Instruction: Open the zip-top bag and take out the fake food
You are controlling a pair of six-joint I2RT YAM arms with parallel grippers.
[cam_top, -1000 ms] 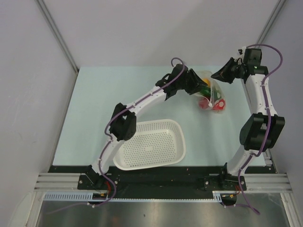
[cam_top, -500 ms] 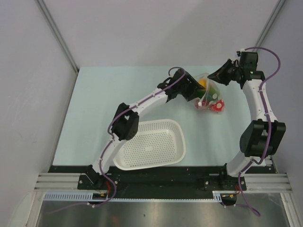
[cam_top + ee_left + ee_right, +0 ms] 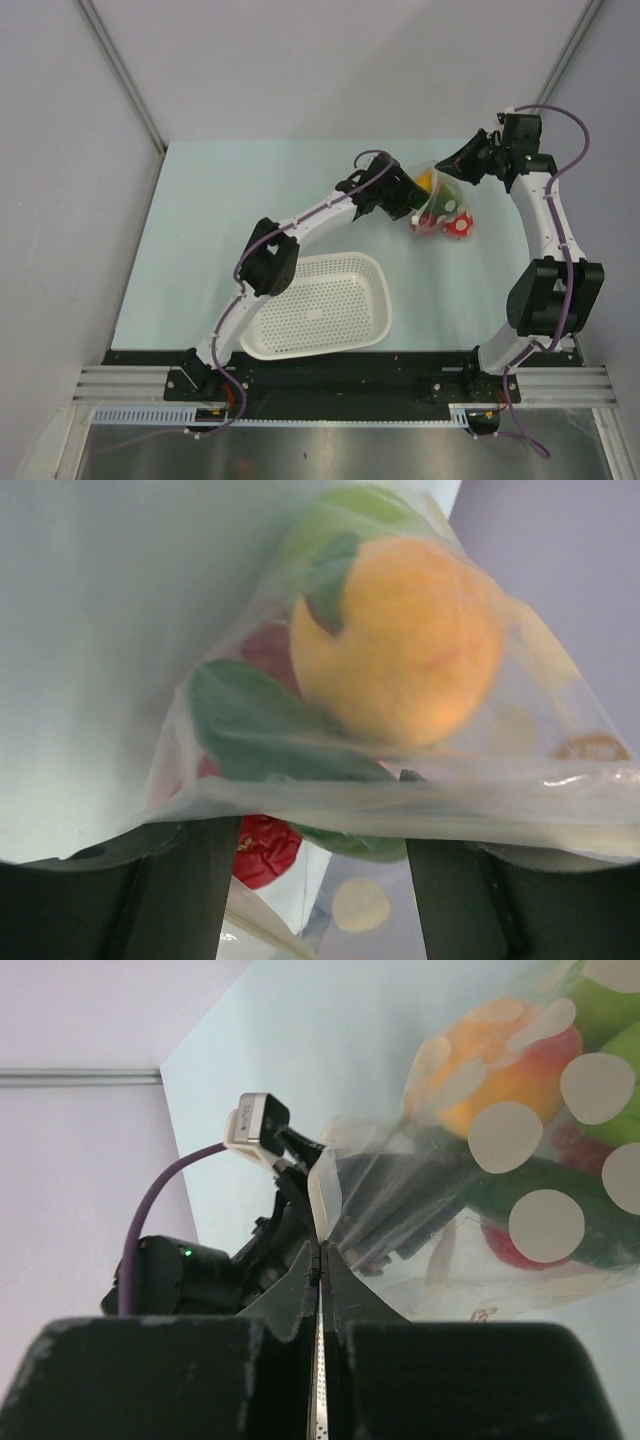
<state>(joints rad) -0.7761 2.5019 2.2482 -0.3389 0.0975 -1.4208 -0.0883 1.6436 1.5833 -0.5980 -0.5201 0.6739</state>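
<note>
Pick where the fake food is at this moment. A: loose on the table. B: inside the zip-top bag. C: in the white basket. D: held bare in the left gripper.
B: the fake food, an orange fruit with green and red pieces, shows through the clear film of the zip-top bag in both wrist views.

Clear zip-top bag with whitish round dots, orange, red and green fake food, white perforated basket, pale mint table

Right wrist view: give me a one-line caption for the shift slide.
The right gripper, jaws shut, pinches the zip-top bag by its edge; orange, red and green fake food inside.
</note>
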